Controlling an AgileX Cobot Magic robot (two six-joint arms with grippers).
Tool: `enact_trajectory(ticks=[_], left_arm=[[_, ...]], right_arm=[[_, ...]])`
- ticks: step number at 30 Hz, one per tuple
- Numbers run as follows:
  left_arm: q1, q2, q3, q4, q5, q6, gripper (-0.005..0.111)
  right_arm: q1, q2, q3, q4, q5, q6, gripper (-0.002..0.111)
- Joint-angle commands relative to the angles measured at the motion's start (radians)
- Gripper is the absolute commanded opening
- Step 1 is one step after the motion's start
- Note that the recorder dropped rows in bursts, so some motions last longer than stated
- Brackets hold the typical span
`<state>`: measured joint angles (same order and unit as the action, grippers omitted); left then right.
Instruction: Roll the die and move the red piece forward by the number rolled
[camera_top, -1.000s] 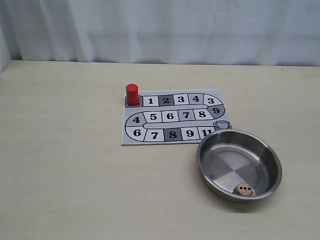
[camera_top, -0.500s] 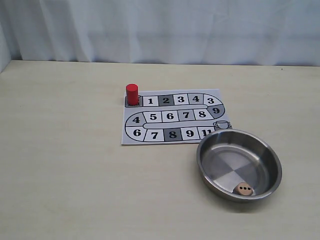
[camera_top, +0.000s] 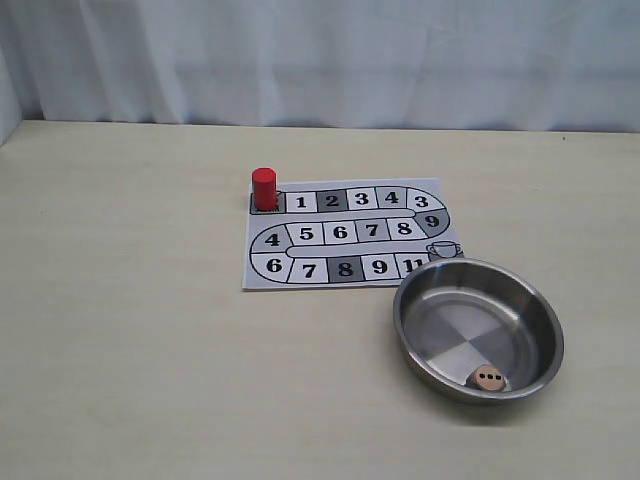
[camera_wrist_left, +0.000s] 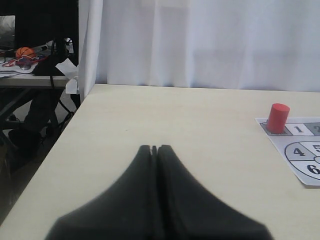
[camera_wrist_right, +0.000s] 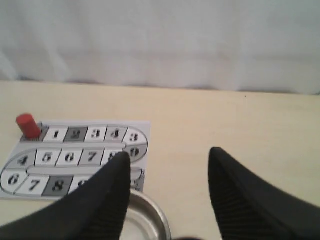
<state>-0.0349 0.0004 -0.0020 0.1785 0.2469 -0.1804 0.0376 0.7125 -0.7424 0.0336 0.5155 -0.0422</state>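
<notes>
Seemingly nothing is done: the die (camera_top: 489, 379) rests in the bowl (camera_top: 412, 296) just below the spread right hand (camera_wrist_right: 167, 165), the red piece (camera_top: 264, 188) on the start square well ahead of the pressed-together left hand (camera_wrist_left: 154, 148).

Left end effector (camera_wrist_left: 154, 148): two matte black fingers (camera_wrist_left: 180, 200), broad at the base, tapering to narrow blunt tips, with a thin seam line between them. Surface plain, soft-focus close up. Right end effector (camera_wrist_right: 169, 152): two black fingers (camera_wrist_right: 245, 200), same wedge shape, rounded tips, smooth, blurred faces.
</notes>
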Motion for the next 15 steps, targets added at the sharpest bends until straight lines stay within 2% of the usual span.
enact_trajectory(ticks=[1, 8, 15], left_arm=[[0.0, 0.0, 0.002, -0.004, -0.013, -0.004, 0.0], [0.0, 0.0, 0.002, -0.004, -0.013, -0.004, 0.0], [0.0, 0.0, 0.002, -0.004, -0.013, -0.004, 0.0]], right_arm=[[0.063, 0.136, -0.059, -0.005, 0.122, -0.102, 0.053], [0.18, 0.317, -0.08, -0.034, 0.169, -0.104, 0.053], [0.209, 0.503, -0.082, 0.004, 0.129, -0.1, 0.053]])
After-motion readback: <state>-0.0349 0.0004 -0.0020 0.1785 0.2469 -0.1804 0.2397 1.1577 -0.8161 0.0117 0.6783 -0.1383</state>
